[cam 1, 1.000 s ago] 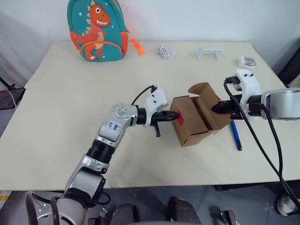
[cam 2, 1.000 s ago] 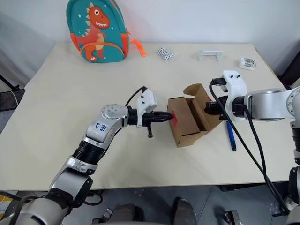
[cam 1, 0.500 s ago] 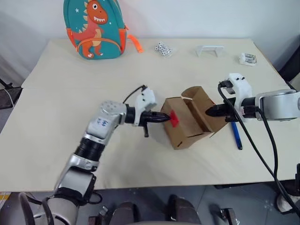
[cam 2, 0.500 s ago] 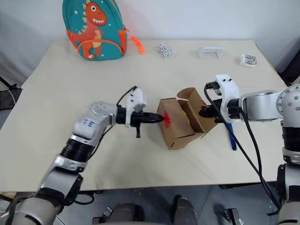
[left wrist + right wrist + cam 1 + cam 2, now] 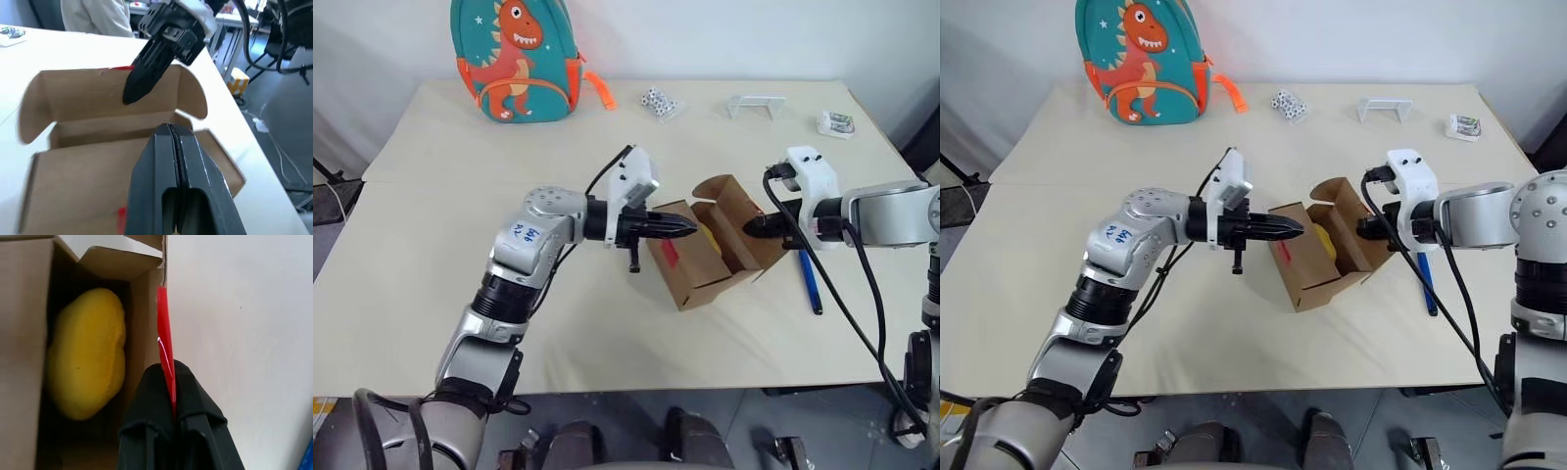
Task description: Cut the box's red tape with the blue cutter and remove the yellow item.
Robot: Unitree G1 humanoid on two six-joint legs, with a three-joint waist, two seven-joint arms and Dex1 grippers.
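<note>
Since a second ago your left hand (image 5: 690, 228) has risen from the box's side face to its top edge, and the box now shows its inside.

You have the small brown cardboard box (image 5: 705, 259) on the pale counter (image 5: 431, 255) between your two hands, its flaps open. Your left hand is shut and empty, its tip over the near flap. Your right hand (image 5: 751, 226) is clamped on the far flap's edge, with a strip of the bright red tape (image 5: 165, 345) pinched between its fingers; another red patch (image 5: 670, 252) sits on the box's side just below your left hand. The rounded yellow item (image 5: 88, 352) lies inside the box, between the hands, close below your right hand's tip. The slim blue pen-shaped cutter (image 5: 809, 282) lies flat on the counter just beyond your right hand, apart from the box.
</note>
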